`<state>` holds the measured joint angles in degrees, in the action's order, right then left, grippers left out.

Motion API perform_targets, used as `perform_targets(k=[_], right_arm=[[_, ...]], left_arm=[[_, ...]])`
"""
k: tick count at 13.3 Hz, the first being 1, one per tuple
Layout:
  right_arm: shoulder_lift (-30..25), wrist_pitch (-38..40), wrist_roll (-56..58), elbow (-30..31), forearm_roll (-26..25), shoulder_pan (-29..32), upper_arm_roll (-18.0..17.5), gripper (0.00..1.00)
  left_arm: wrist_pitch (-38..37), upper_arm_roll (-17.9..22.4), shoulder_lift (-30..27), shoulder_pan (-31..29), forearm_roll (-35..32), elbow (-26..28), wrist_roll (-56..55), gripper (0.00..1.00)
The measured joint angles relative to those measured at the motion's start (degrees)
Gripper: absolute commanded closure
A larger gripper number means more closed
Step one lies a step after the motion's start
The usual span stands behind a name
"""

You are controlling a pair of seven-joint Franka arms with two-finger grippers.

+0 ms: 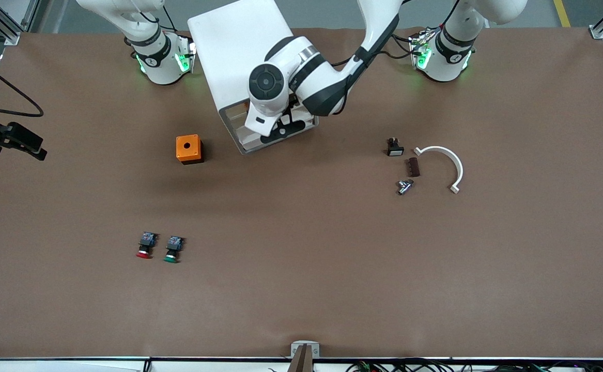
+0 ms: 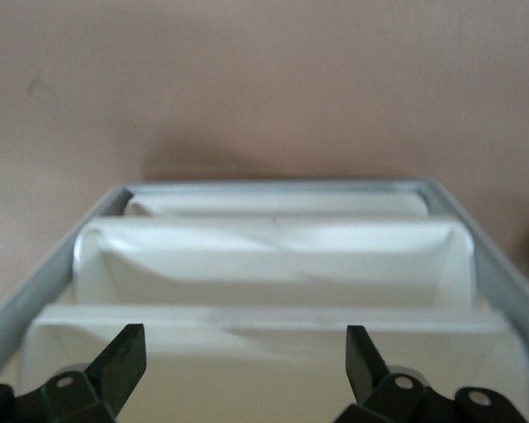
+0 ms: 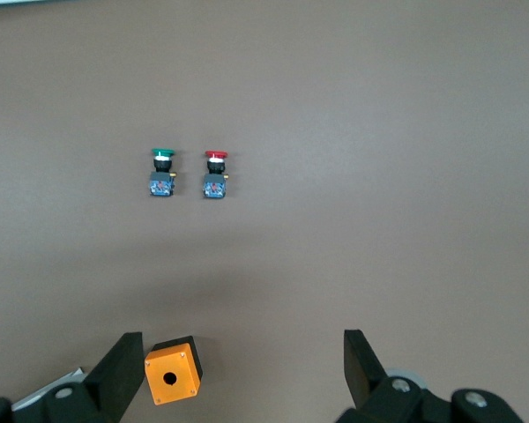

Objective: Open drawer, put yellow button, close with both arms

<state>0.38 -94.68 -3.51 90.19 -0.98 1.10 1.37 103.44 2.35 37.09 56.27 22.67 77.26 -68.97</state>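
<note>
The tall white cabinet stands between the two arm bases. My left gripper is at its front, by the uppermost drawer. In the left wrist view the left gripper is open and empty, its fingers astride the front lip of the top drawer, with the two lower drawers further down. The yellow button shows in no view. My right gripper is open and empty, high over the table above the orange box; it is at the left edge of the front view.
The orange box with a round hole sits beside the cabinet toward the right arm's end. A red button and a green button lie nearer the front camera. A white curved piece and small parts lie toward the left arm's end.
</note>
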Motion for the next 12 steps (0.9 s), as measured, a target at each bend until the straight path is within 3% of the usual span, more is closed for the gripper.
perform_targets(k=[7,12], right_arm=[[0.0,0.4,0.1,-1.0,0.0,0.0,0.1,0.00],[0.0,0.5,0.1,-1.0,0.0,0.0,0.1,0.00]], left_arm=[[-1.2,0.1,-6.3,-19.4,-18.5,-1.7,0.5,0.00],[-4.5,0.0,-11.3,-26.8,-23.3,-1.7,9.1,0.00]])
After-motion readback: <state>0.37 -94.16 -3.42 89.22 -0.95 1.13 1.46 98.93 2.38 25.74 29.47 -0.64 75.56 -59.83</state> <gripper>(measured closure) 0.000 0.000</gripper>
